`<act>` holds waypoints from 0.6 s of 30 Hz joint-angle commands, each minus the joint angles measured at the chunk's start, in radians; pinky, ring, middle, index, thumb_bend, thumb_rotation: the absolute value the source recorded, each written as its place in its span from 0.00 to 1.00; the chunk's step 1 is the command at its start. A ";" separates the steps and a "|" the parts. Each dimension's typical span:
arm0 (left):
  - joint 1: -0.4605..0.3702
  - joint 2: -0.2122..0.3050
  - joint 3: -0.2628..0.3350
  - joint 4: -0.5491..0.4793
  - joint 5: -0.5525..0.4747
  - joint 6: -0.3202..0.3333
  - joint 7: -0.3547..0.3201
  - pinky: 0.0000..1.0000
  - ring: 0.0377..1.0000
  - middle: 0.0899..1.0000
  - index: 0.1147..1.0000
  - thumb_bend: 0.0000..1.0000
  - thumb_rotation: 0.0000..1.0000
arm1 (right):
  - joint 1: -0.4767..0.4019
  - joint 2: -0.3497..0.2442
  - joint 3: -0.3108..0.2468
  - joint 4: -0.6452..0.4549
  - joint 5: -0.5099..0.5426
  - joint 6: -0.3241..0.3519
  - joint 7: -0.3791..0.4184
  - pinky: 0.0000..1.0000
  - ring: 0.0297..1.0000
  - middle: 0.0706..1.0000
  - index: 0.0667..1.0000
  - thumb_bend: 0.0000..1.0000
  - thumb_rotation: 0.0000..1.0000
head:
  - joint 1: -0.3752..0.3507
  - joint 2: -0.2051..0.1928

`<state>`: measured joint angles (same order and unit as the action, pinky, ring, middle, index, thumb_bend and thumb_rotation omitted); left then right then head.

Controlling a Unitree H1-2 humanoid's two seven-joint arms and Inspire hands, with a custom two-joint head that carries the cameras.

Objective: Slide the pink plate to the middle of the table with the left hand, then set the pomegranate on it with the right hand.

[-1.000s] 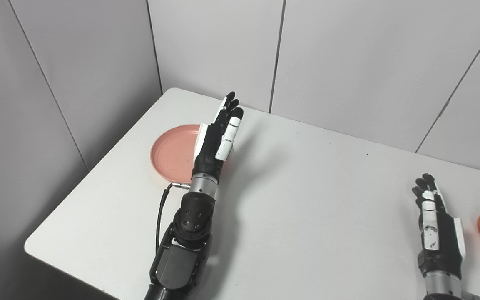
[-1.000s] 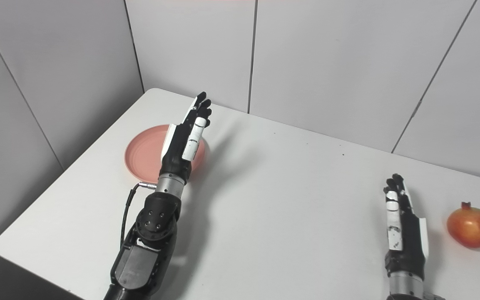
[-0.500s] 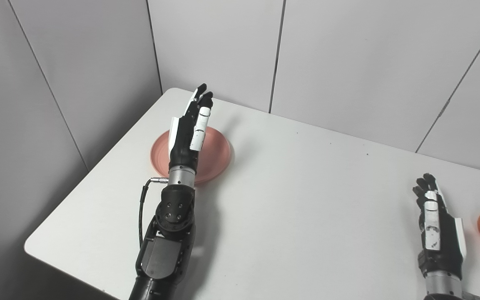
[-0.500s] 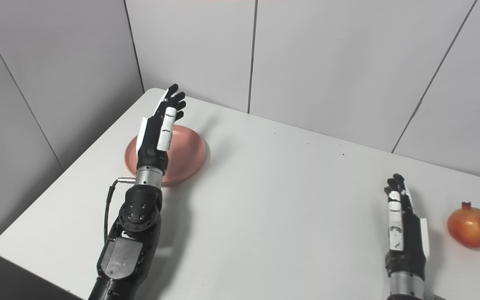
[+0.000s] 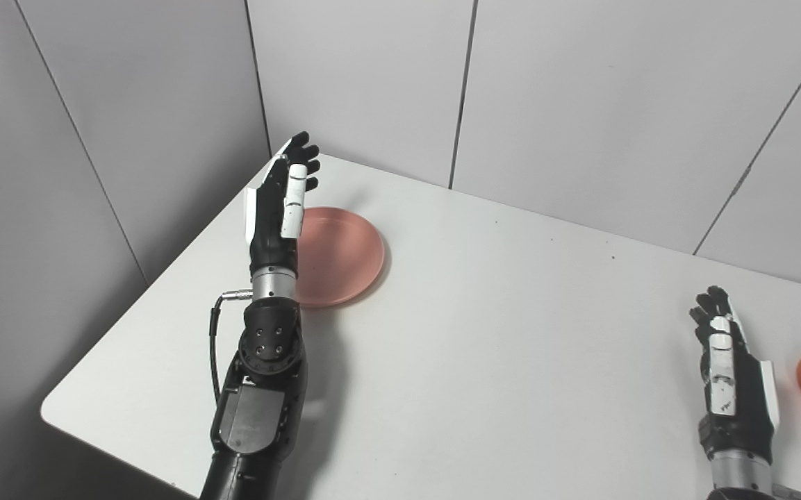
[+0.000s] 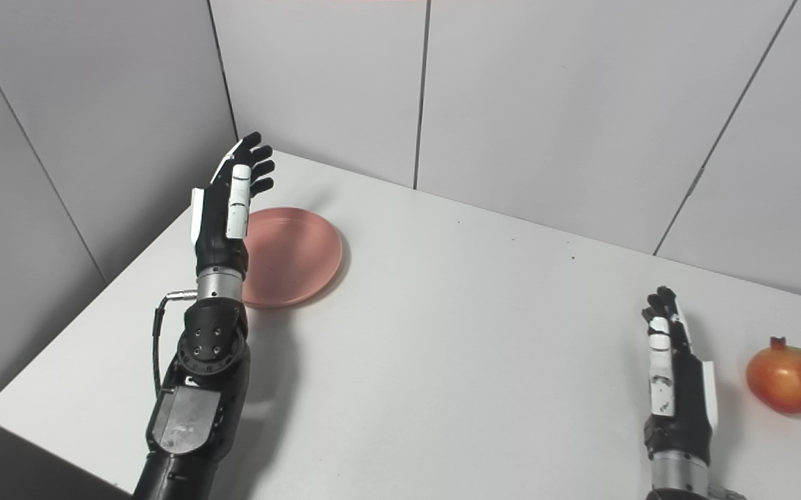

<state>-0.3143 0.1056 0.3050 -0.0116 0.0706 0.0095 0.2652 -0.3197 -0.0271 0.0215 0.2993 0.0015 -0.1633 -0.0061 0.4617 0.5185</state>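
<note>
The pink plate [image 5: 341, 253] lies flat near the table's far left corner. My left hand [image 5: 278, 205] is raised over the plate's left rim, open, its fingers stretched upward and holding nothing; it hides that side of the plate. The red-orange pomegranate [image 6: 787, 377] rests at the table's right edge. Just left of it, a short gap away, my right hand [image 6: 674, 389] stands open and empty with fingers pointing up.
The white table [image 5: 497, 347] is bordered by grey wall panels [image 5: 581, 104] at the back and on the left. Its left edge and front left corner [image 5: 49, 410] are close to my left forearm [image 5: 261, 389].
My left hand has swung leftward, from the plate's right side across it to its left rim. The plate, the pomegranate and the right hand have stayed in place.
</note>
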 commanded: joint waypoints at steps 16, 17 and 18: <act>-0.055 0.035 0.025 0.039 -0.018 -0.049 0.035 0.79 0.80 0.80 0.79 0.66 1.00 | 0.012 -0.007 -0.010 0.066 -0.014 -0.041 -0.011 0.97 0.92 0.92 0.91 0.47 0.95 | -0.007 -0.014; -0.055 0.035 0.024 0.041 -0.017 -0.048 0.037 0.78 0.80 0.80 0.79 0.66 1.00 | 0.010 -0.008 -0.010 0.071 -0.016 -0.047 -0.013 0.95 0.91 0.91 0.91 0.46 0.95 | -0.005 -0.013; -0.056 0.035 0.023 0.041 -0.017 -0.047 0.039 0.79 0.80 0.80 0.79 0.67 1.00 | 0.008 -0.009 -0.010 0.075 -0.018 -0.050 -0.014 0.95 0.91 0.91 0.91 0.46 0.95 | -0.005 -0.013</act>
<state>-0.3290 0.1214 0.3313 0.0526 0.0465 0.0053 0.2986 -0.3375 -0.0282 0.0169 0.3256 -0.0040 -0.1660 -0.0144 0.4571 0.5047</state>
